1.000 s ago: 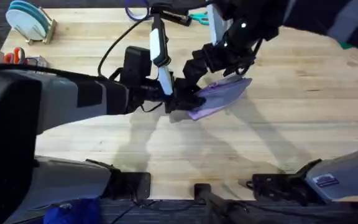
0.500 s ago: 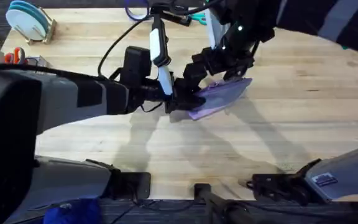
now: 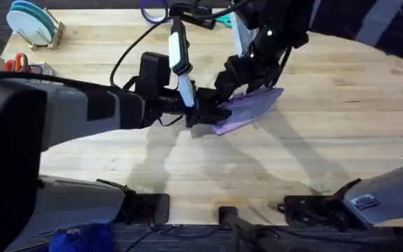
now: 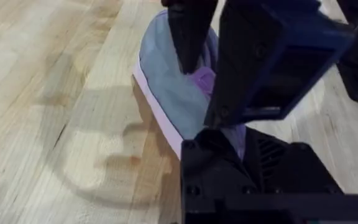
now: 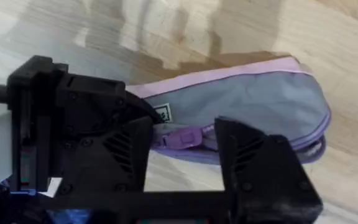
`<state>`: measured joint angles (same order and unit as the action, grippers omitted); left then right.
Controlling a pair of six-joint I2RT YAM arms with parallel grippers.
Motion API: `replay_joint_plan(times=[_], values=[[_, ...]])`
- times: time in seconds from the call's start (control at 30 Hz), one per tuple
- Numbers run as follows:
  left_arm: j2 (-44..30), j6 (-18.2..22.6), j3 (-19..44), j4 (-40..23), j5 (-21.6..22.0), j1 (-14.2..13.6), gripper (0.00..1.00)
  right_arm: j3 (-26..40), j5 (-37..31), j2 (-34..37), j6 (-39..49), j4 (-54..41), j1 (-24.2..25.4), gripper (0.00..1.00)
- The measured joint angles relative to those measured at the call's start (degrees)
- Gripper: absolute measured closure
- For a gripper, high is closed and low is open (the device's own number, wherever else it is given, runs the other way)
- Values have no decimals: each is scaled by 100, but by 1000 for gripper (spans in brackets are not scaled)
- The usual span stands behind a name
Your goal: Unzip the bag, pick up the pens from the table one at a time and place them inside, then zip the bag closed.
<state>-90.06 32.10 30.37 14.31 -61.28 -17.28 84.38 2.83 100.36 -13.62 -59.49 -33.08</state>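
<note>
The soft lavender fabric pouch [image 3: 247, 108] lies mid-table on the pale wooden plank table [image 3: 341, 133], long axis slanting away rightward. The left gripper [image 3: 212, 112] pinches its near end; the right gripper [image 5: 182, 140] straddles the purple zipper pull [image 5: 180, 136], its grasp unclear.

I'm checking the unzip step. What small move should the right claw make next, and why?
Probably close the right claw on the zipper pull: its fingers straddle the pull, open, while the left claw grips one end of the bag.
</note>
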Motion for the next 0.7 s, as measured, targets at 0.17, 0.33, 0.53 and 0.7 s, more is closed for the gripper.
replay_joint_plan(times=[0.17, 0.33, 0.53, 0.7], values=[[0, 0, 0, 0, 0, 0, 959, 0, 20, 0, 0, -14, 0, 582], [0, 0, 0, -3, 0, 0, 959, 0, 15, 0, 11, -14, 0, 825], [0, 0, 0, -9, 0, 0, 959, 0, -2, 0, 15, -14, 26, 970], [0, 0, 0, -11, 0, 0, 959, 0, -1, 0, 17, -14, 26, 970]])
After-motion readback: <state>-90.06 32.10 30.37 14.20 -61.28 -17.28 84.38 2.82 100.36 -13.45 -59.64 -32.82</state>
